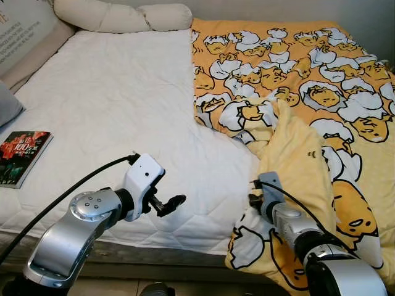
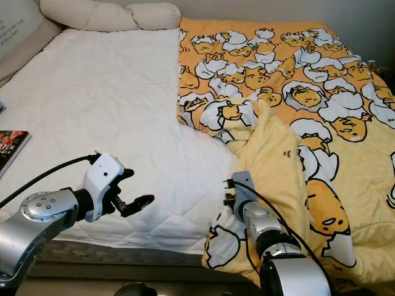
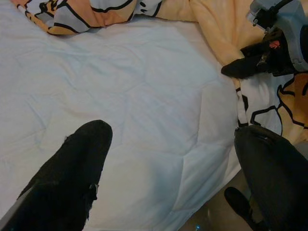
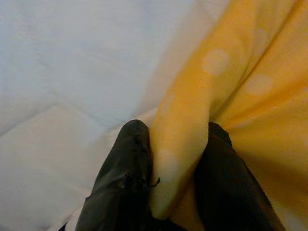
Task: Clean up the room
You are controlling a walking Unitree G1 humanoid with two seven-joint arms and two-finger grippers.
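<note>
Yellow blanket (image 1: 296, 154) edge in right gripper (image 4: 175, 159)

Bed (image 1: 123, 98) across nearly the whole frame, covered by a white quilted mattress pad. Along the top edge, upper left: a long cream bolster pillow (image 1: 120, 15), with a beige cushion (image 1: 24, 34) in the corner beside it. At the far left edge, a sliver of grey pillow (image 1: 7, 105). Lower left, flat on the white pad: a book with a dark red cover (image 1: 21, 157). Right half draped with a yellow blanket printed with cartoon eggs (image 1: 296, 80), its near edge folded back to the pale yellow underside at lower right, spilling over the front edge
</note>
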